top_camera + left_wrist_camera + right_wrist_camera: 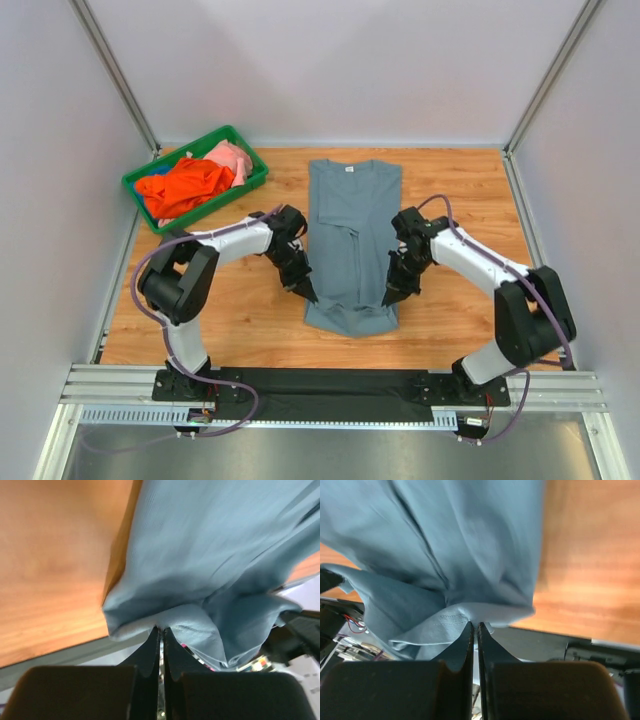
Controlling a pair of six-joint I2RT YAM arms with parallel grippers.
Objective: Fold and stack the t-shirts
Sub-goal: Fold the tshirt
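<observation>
Overhead, the grey-blue t-shirt (350, 240) lies mostly flat along the middle of the wooden surface (240, 310), collar and white label at the far end, sleeves folded inward. The left pincer (306, 291) sits at its near left corner and the right pincer (390, 295) at its near right corner. From this height the fingertips can be seen shut and pointing down at the hem, which is raised off the wood. At the far left, the green bin (228, 197) holds an orange t-shirt (185, 185) and a pink t-shirt (232, 158), both crumpled and partly covering each other. In the left wrist view, the left pincer (161, 631) has its fingers pressed together on a bunched fold of the shirt's hem. The cloth fans away from the tips and fills most of the frame, blurred, with bare wood to the left. In the right wrist view, the right pincer (474, 626) is likewise clamped on a stitched edge of the same shirt. The fabric spreads upward and left, wood shows on the right, and the shirt's far end is cut off.
</observation>
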